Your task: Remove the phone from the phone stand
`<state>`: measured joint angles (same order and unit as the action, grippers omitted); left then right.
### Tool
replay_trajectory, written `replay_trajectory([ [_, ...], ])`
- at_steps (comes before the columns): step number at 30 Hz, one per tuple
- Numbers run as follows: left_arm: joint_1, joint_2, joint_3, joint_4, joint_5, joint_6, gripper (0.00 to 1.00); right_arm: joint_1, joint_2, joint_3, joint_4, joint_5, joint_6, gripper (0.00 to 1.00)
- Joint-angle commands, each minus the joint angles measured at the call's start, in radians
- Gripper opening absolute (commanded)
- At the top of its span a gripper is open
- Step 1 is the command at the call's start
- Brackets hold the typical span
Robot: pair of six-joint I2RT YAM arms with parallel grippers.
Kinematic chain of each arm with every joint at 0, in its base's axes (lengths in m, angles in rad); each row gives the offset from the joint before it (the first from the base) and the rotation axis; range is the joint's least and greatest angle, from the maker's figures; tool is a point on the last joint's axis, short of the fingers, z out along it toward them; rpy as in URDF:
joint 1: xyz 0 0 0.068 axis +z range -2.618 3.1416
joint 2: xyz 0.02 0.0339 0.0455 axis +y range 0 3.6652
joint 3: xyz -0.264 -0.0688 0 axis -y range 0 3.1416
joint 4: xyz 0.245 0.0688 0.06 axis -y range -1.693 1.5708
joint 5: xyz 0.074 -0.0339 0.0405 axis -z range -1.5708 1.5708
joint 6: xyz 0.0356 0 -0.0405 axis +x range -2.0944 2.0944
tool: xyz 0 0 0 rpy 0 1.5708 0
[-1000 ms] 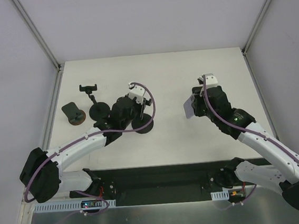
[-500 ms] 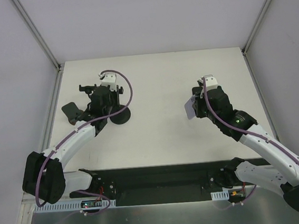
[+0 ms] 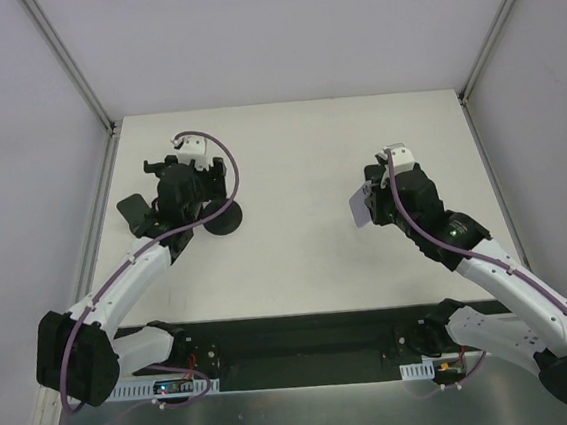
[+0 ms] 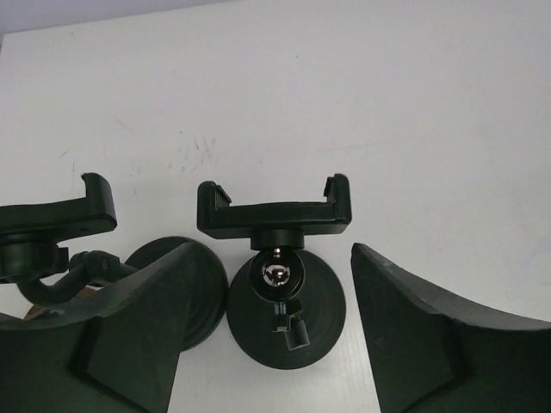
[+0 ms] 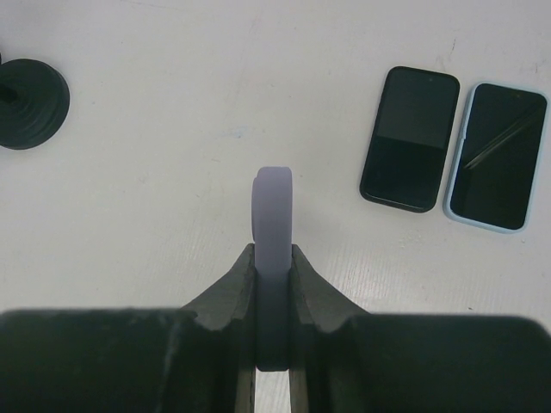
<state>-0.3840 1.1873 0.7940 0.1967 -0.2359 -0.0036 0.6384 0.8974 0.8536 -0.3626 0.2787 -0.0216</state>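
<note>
Phone's out: the slim lavender phone stands edge-on at centre frame, pinched tight in your right gripper. The black clamp-top phone stand is empty (lower centre, left wrist view), and your left gripper is spread wide around it, gripping nothing. Only setting the phone down seems left.

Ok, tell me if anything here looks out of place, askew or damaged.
Nothing stands out. The centre phone stand and the second stand beside it are upright, clamps empty; the black phone and blue-cased phone lie flat side by side; the right claw pinches the lavender phone on edge.
</note>
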Motion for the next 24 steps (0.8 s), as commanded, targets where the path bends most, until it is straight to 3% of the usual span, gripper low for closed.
replay_trajectory([
  [1,0.004,-0.129,0.01,0.029,0.049,0.007,0.75,0.0,-0.032,0.028,0.09,-0.006,-0.006,0.01],
  [6,-0.05,-0.221,-0.019,0.056,0.067,0.042,0.86,0.0,-0.018,0.048,0.088,-0.03,0.046,0.01],
  [12,-0.268,-0.279,-0.1,0.177,0.07,0.232,0.9,0.0,0.006,0.078,0.086,-0.072,0.141,0.01],
  [24,-0.699,-0.062,-0.141,0.267,-0.063,0.441,0.94,0.0,0.031,0.065,0.152,-0.162,0.428,0.01],
])
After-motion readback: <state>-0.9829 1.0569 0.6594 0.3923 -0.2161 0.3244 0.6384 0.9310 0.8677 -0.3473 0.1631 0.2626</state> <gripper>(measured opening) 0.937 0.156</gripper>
